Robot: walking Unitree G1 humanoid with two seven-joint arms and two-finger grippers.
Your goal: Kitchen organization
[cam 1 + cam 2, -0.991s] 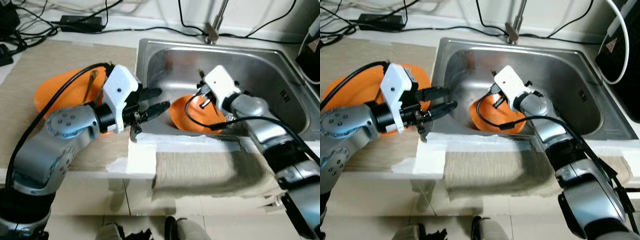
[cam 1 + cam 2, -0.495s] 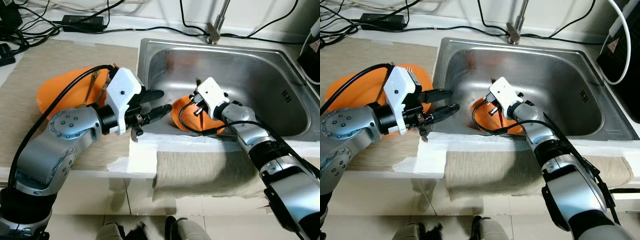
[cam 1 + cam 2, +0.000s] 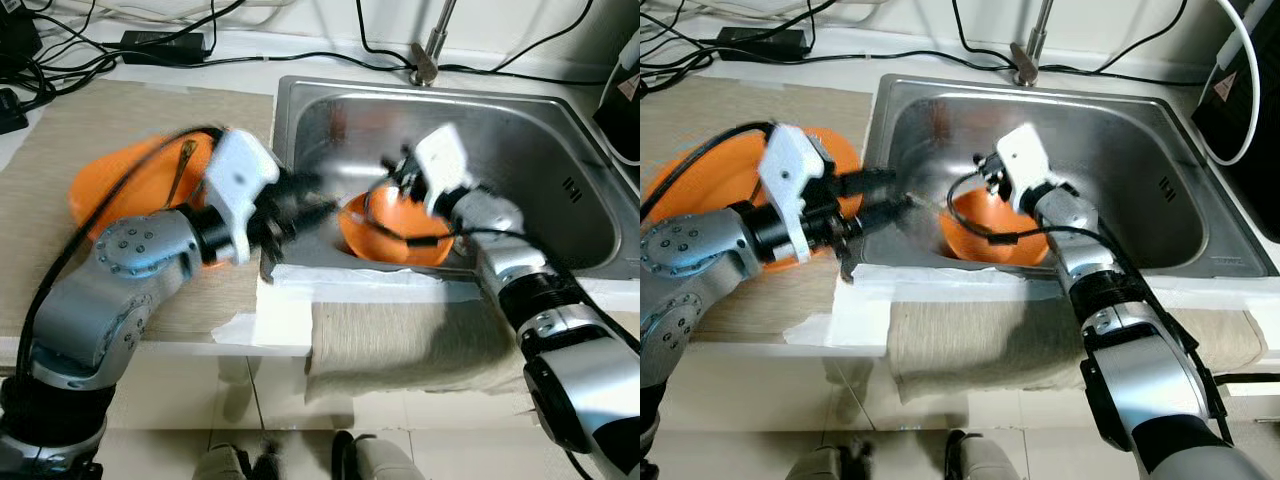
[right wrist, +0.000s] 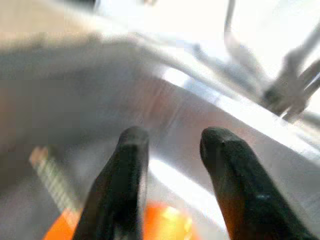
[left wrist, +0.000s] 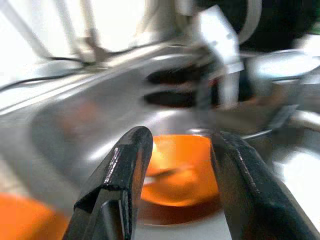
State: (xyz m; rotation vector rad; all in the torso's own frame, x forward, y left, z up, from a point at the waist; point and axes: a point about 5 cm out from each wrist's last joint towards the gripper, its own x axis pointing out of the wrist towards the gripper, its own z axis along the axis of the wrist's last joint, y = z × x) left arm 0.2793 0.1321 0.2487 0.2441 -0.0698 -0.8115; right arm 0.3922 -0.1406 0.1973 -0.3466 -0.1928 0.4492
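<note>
The robot stood at a steel sink [image 3: 1160,200] set into a worktop [image 3: 60,150] covered with a beige mat. An orange bowl [image 3: 985,235] lay in the near left part of the basin, just behind the front rim. The right hand [image 3: 985,168] hovered over the bowl's far edge, its two black fingers [image 4: 125,190] parted with nothing between them, pointed towards the basin's far left wall. The left hand [image 3: 305,205] reached from the worktop across the sink's left rim, blurred with motion; its wrist camera showed its fingers [image 5: 120,180] spread apart and empty, with the bowl [image 5: 180,175] seen between them. An orange plate [image 3: 130,180] sat on the mat to the left of the sink, partly hidden by the left arm, with a thin utensil [image 3: 182,165] resting on it. A folded cloth [image 3: 1040,340] hung over the worktop's near edge. A tap [image 3: 1028,45] rose behind the sink, and black cables [image 3: 150,40] trailed along the far wall.
</note>
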